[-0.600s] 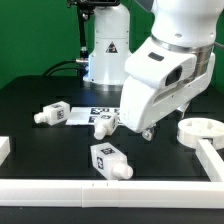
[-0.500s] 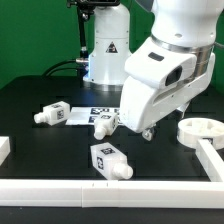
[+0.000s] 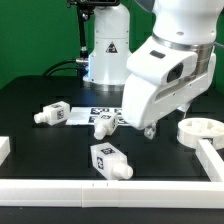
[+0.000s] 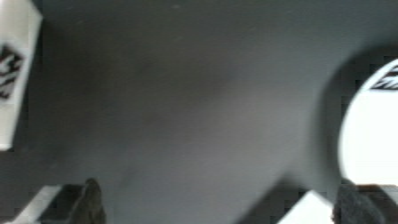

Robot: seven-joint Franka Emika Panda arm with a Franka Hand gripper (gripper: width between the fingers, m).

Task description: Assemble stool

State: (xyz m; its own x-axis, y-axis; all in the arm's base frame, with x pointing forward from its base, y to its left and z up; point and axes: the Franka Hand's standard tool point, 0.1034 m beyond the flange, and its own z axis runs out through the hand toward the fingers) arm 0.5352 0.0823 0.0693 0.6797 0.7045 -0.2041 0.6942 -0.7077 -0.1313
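Observation:
The round white seat [image 3: 200, 129] lies on the black table at the exterior view's right. Three short white tagged legs lie loose: one [image 3: 52, 114] at the left, one [image 3: 105, 123] in the middle, one [image 3: 110, 160] nearer the front. My gripper [image 3: 139, 126] hangs low over the table between the middle leg and the seat, and it is open. In the wrist view the gripper [image 4: 217, 208] has dark table and the corner of a white piece between its fingertips [image 4: 71, 204]. The seat's rim [image 4: 365, 110] curves in at one side, and a white tagged piece [image 4: 11, 80] is cut off at the other.
The marker board [image 3: 92, 108] lies flat behind the middle leg. Long white rails run along the front [image 3: 90, 190] and the exterior view's right [image 3: 213, 158], with a short end [image 3: 5, 147] at the left. The robot base [image 3: 105, 50] stands at the back.
The arm has barely moved. The legs and the seat have not moved.

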